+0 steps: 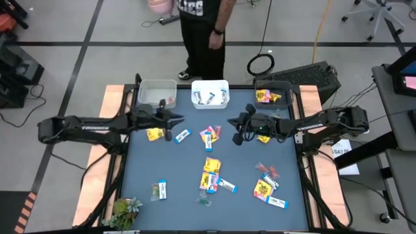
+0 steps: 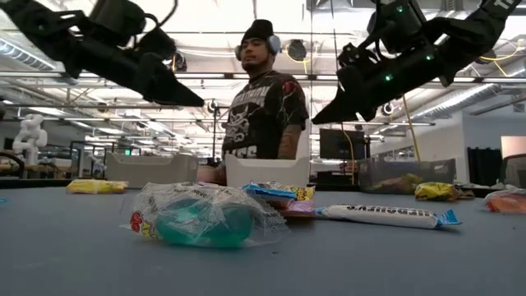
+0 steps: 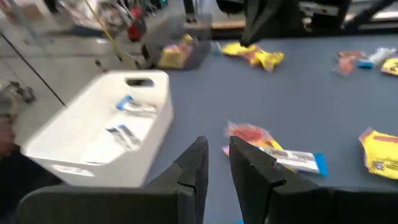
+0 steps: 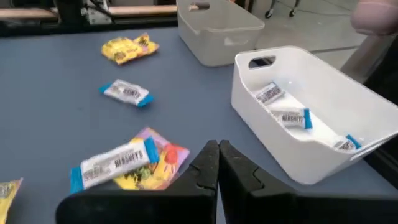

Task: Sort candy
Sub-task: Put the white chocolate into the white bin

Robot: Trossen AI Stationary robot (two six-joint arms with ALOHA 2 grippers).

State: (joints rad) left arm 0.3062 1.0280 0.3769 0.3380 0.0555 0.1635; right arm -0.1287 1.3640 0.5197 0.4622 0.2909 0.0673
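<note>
High view shows the candy spread over the blue table point(image 1: 143, 175): a pile of yellow packets point(image 1: 211, 170) and blue-and-white bars point(image 1: 227, 186) lies near the middle, more pieces sit toward five o'clock, one bar point(image 1: 162, 189) is beside a small greenish packet at seven o'clock, and a few pieces point(image 1: 208, 136) lie between the two arms. At twelve o'clock stand three bins: the clear bin point(image 1: 156, 92) holds one small red piece, the white bin point(image 1: 210, 93) holds blue-and-white bars, and the dark bin point(image 1: 275, 94) at one o'clock holds yellow packets. The left gripper point(image 1: 177, 119) hangs above the table just in front of the clear bin, its fingers only a little apart and nothing between them. The right gripper point(image 1: 231, 123) hangs near the middle, pointing to nine o'clock, fully closed and empty. I think the risk is this: the pieces between the arms overlap, so a closing grip may take two kinds together or push a flat wrapper away, and both grippers reaching there could collide. The person point(image 1: 205, 32) stands close behind the bins. In the right wrist view a bar point(image 4: 115, 163) reads "HERSHEY'S". A green plant point(image 1: 123, 211) lies at seven o'clock.
</note>
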